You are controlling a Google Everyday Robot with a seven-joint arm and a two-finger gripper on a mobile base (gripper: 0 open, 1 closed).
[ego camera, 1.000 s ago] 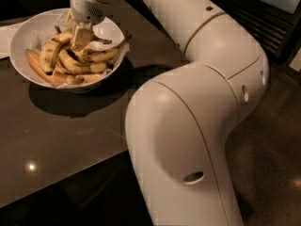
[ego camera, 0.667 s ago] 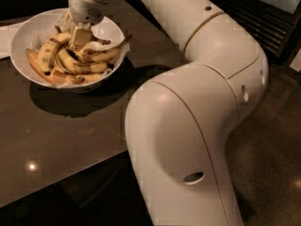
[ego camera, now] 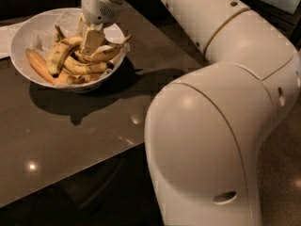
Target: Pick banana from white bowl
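The white bowl [ego camera: 23,34] stands at the table's far left, lined with crinkled white paper and holding several spotted yellow bananas [ego camera: 82,67]. My gripper [ego camera: 90,40] reaches down into the bowl from above, at its right half, and is pressed in among the top bananas. One banana [ego camera: 104,54] lies right under and beside the gripper tip, pointing towards the bowl's right rim. The arm's large white links fill the right of the view.
The bowl sits on a dark glossy table [ego camera: 70,135] whose front edge runs diagonally across the lower left. A flat white paper sheet [ego camera: 5,39] lies at the far left edge, behind the bowl. My arm's big elbow [ego camera: 207,140] blocks the right side.
The gripper has shifted slightly within the bowl and the top bananas have moved a little around it. The bowl stays in place.
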